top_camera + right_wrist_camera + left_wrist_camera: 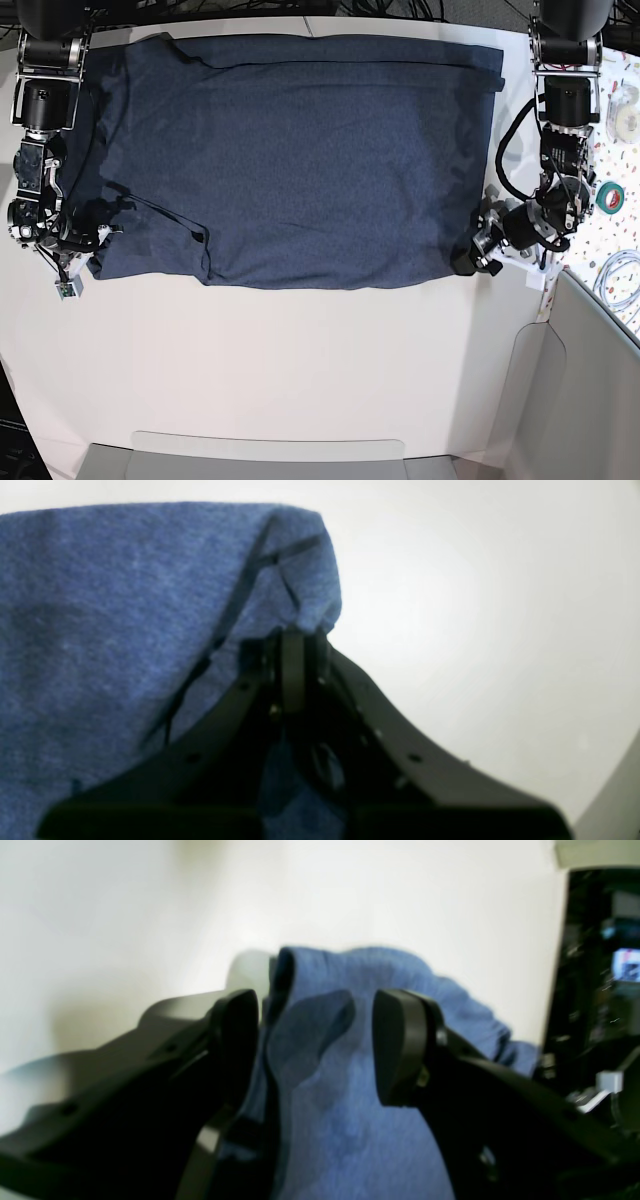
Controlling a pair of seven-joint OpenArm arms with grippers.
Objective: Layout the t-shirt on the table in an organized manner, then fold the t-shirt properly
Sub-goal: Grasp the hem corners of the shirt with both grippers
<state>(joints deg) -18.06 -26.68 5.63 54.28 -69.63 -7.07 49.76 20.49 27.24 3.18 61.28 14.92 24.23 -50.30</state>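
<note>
The dark navy t-shirt (300, 160) lies spread flat, plain side up, over the far half of the off-white table (300, 370). My right gripper (88, 262) is at the shirt's near corner on the base view's left. In the right wrist view it (295, 635) is shut on the hem of the blue fabric (100, 630). My left gripper (468, 262) is at the near corner on the other side. In its own wrist view it (315, 1040) stands open, with a loose fold of the shirt (350, 1120) between the wide-apart fingers (400, 1040), not pinched.
A speckled surface beside the table holds a roll of tape (612, 190) and coiled cable (620, 270). A white box wall (590, 380) stands at the near corner on that side. A grey panel (270, 455) runs along the front edge. Dark equipment (600, 990) lies past the table's edge.
</note>
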